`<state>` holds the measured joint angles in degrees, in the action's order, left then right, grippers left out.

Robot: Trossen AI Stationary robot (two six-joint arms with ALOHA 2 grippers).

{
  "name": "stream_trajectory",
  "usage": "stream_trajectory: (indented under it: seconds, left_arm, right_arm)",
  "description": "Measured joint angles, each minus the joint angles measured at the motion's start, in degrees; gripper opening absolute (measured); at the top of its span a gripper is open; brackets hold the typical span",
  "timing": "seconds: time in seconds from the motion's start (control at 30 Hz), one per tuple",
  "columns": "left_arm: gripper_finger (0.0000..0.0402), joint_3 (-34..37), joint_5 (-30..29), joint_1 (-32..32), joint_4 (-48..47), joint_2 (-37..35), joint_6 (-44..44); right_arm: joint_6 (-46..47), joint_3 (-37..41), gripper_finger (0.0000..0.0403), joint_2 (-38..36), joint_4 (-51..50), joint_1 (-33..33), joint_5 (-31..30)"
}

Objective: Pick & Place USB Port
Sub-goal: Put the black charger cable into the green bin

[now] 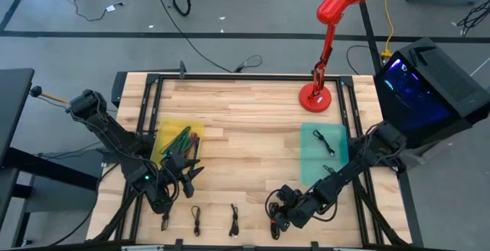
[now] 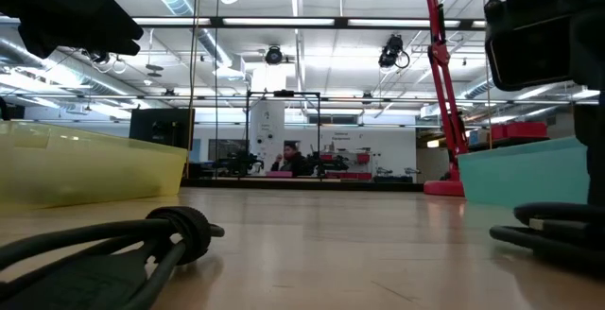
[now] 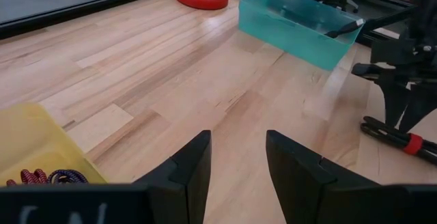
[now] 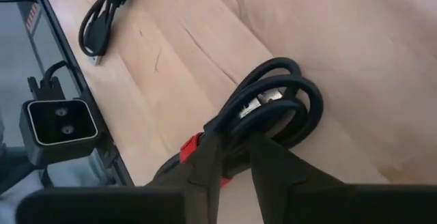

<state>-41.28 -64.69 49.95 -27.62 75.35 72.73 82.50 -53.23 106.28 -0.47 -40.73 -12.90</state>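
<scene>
A coiled black USB cable (image 4: 280,98) with a red tie (image 4: 191,149) lies on the wooden table near its front edge, right of centre (image 1: 273,222). My right gripper (image 4: 235,145) reaches down onto it (image 1: 279,210), its fingers close together around the strands. My left gripper (image 3: 235,142) hangs open above the table beside the yellow bin (image 1: 174,138), holding nothing. The teal bin (image 1: 321,155) at the right holds two black cables (image 1: 326,140). My right gripper has the coil's bundled strands (image 4: 235,125) between its two fingers, right beside the red tie. The fingers slant down from the table's right and far side and lie across the strands. The coil rests flat on the table.
Three more small cables lie along the front edge (image 1: 164,220) (image 1: 197,219) (image 1: 233,220). A red desk lamp (image 1: 315,96) stands at the back right. A small camera box (image 4: 58,125) sits at the table's front edge. Bare wood lies between the two bins.
</scene>
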Motion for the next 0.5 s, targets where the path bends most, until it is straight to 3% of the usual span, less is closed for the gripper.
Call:
stream_trajectory:
  seconds: [0.13,0.5]
  left_arm:
    - [0.0147,0.0,0.0,-0.02,0.0,0.0,0.0]
    - [0.0147,0.0,0.0,0.0,-0.02,0.0,-0.02]
  right_arm:
    - [-1.21,0.0,0.0014,0.57,0.21,0.21,0.7]
    - [-7.92,0.33,0.0001,-6.03,-2.69,2.31,0.71]
